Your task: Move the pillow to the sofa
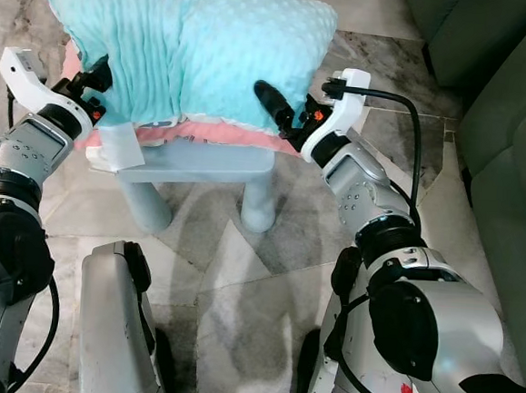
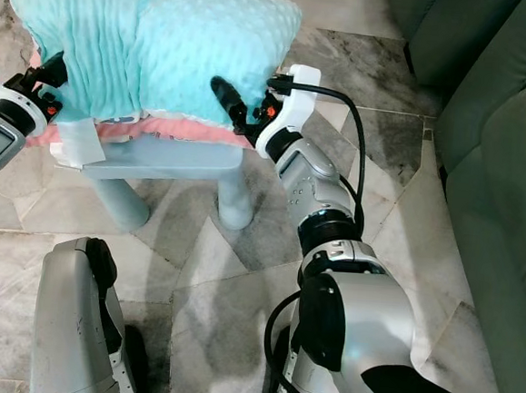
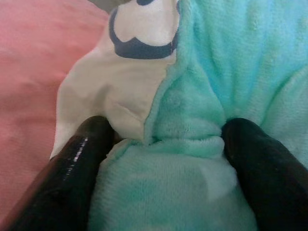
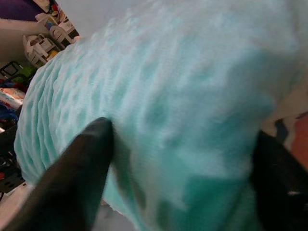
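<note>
A turquoise plush pillow with a pink and white underside lies on a small light-blue stool. My left gripper is at the pillow's left end. In the left wrist view its two black fingers pinch a fold of the pillow, so it is shut on it. My right gripper is at the pillow's front right edge, with one finger lying on the turquoise face. In the right wrist view the pillow bulges between both fingers and touches each.
A green sofa runs along the right side and the far right corner. The stool stands on a marble tile floor. My own silver legs show at the bottom, close to the stool.
</note>
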Motion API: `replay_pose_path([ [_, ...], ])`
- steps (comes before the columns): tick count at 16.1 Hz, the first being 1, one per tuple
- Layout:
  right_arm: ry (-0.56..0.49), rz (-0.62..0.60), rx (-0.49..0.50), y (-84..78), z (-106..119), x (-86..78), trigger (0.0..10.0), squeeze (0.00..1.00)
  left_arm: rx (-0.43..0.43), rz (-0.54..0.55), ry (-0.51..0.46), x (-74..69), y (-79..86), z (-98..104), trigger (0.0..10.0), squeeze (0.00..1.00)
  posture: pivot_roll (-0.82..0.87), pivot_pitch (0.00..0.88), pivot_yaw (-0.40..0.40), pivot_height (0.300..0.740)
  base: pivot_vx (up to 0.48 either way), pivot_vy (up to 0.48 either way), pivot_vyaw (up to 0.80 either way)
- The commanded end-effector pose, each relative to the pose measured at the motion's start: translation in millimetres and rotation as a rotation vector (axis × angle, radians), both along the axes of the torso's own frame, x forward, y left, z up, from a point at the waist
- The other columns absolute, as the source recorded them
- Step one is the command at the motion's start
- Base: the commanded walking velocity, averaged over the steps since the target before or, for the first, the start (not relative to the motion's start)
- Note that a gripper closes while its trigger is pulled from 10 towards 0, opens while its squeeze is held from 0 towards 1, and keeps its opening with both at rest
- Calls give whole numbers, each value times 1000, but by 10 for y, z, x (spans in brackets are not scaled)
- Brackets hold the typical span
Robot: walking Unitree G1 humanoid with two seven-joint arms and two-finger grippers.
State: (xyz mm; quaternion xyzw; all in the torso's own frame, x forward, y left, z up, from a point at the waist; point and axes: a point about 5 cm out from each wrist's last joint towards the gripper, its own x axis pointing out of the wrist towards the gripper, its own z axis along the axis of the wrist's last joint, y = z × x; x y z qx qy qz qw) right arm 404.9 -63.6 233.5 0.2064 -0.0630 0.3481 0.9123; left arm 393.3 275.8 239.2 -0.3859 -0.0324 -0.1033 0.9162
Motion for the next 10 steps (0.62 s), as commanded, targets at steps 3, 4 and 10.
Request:
replay_pose_path([
  [3,18,26,14,18,-35,-10,0,0,12,-64,8,-32,-15,-79,0,0,-89,357,-20,390,0,0,0],
  [4,20,25,15,12,-41,-10,0,0,13,-74,0,-33,-20,-71,0,0,-88,357,-20,390,0,0,0],
  [10,22,23,9,11,-66,-15,0,0,17,-145,-29,-41,-70,-57,0,0,-88,361,-19,390,0,0,0],
])
